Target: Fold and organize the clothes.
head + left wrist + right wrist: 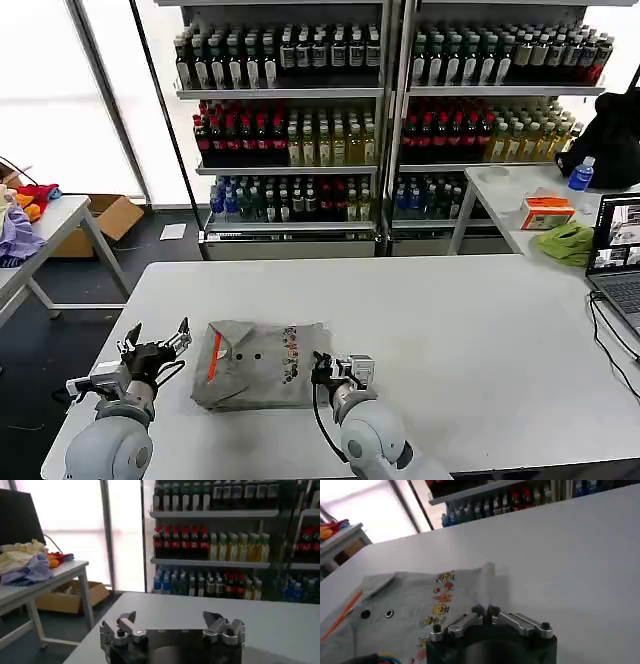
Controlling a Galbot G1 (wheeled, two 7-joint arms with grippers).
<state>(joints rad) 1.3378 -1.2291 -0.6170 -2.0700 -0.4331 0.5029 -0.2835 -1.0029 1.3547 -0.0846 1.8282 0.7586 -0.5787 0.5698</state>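
One folded grey shirt [262, 362] lies on the white table [450, 330], about midway between its near and far edges, with the collar turned toward the left pincer. An orange lining [215, 356] shows inside the collar, two dark buttons [376, 614] sit beside it, and a row of small multicoloured cartoon figures [439, 605] crosses the chest; no lettering on the print can be read.

Left pincer [157, 339]: just left of the shirt, apart from the fabric, fingers [127, 621] spread wide and holding nothing.

Right pincer [325, 366]: at the shirt's right edge, its fingers [479, 612] drawn narrow with the tips nearly meeting; whether they touch the cloth cannot be told.

Beyond the shirt, past the table's far edge, stand shelves of bottled drinks [290, 130]; their labels are too small to read. Left of the shirt a side table [45, 235] carries loose coloured fabrics [27, 560].
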